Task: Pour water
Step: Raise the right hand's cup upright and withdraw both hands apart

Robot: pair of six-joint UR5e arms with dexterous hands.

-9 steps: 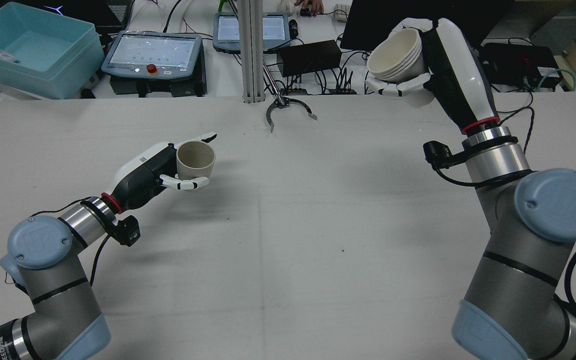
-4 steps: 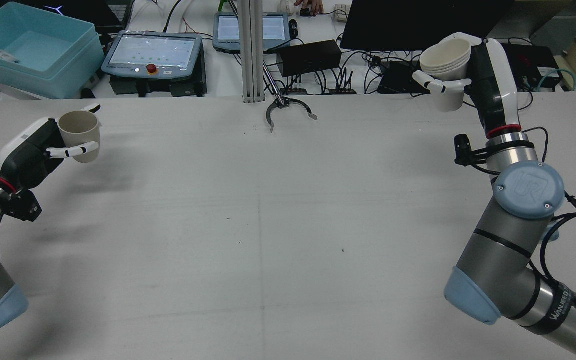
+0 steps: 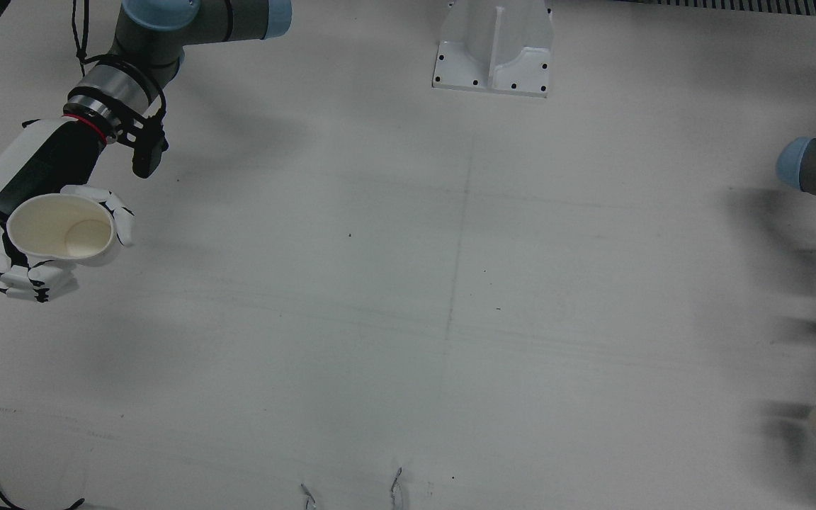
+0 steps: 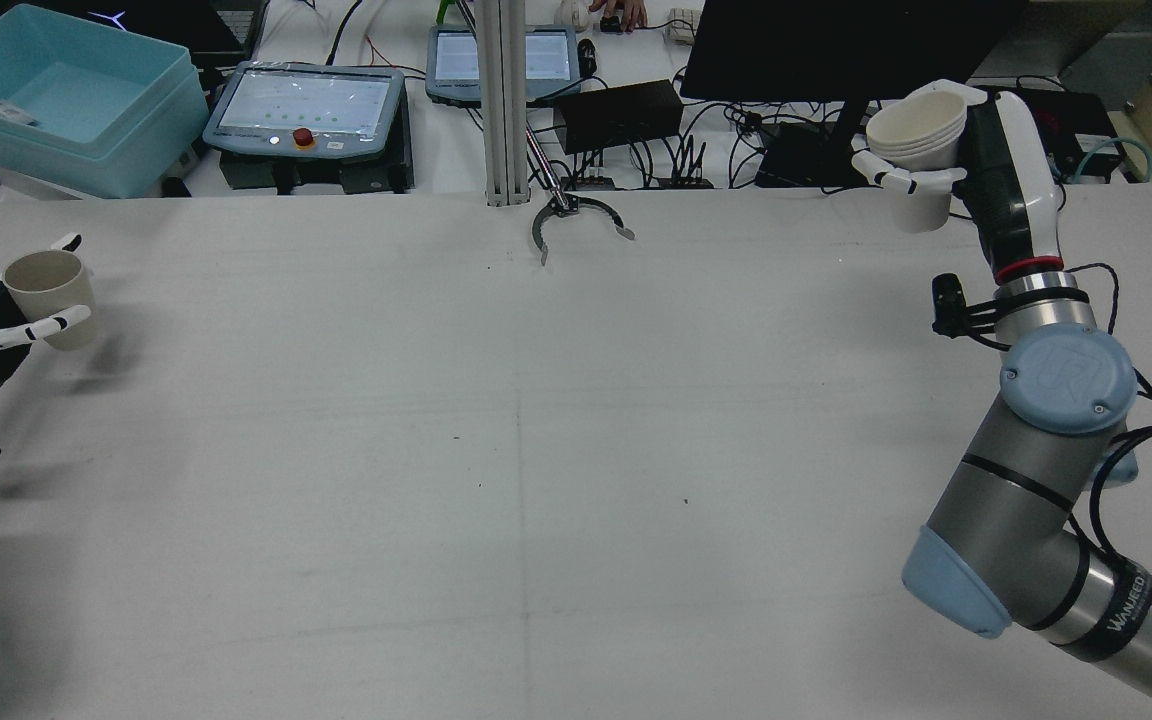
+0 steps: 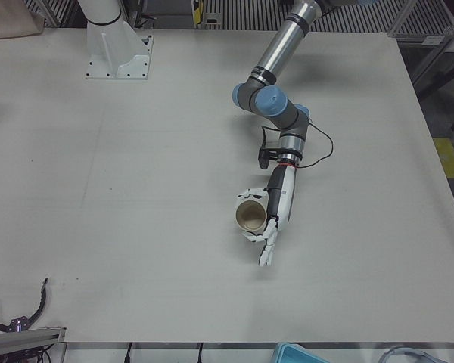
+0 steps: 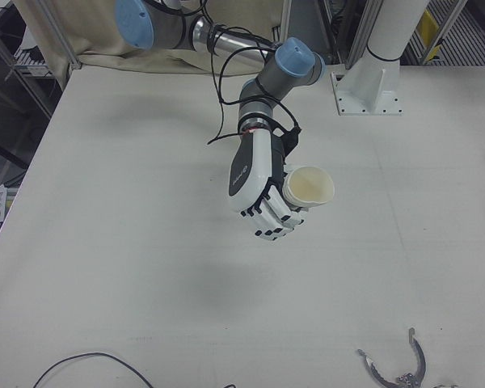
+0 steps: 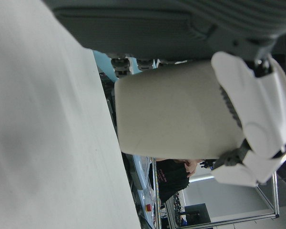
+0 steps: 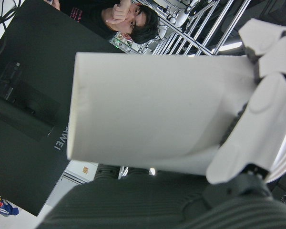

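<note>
- Your white cup point(image 4: 918, 135) is upright now in the right robot hand point(image 6: 268, 187), up at the far right corner of the bench point(image 4: 536, 450). A second ago it was tipped slightly towards the middle. It has come back level and slid outward since.
- That cup looks like a nested stack, several rims showing in the rear view. In the front view its inside looks dry; you can't confirm any water from here.
- The right robot hand is clamped round the cup wall, fingers point(image 3: 22, 280) wrapped under and around it, held well above the bench.
- Over on the other side, the tan cup point(image 4: 48, 296) has travelled too. A second ago it sat near the centre-left; now it's right out at the left edge, upright, mouth up.
- The left robot hand point(image 5: 268, 215) is closed on that tan cup, one finger pointing straight out past it.
- So the two cups are well apart, at opposite sides of the bench. To my eye that reads as the pour being over and both arms pulling back.
- If so, what remains for you is setting the cups down or returning to rest.
- Nothing else on the bench between them but a loose black claw point(image 4: 576, 220) by the post at the far edge.
</note>
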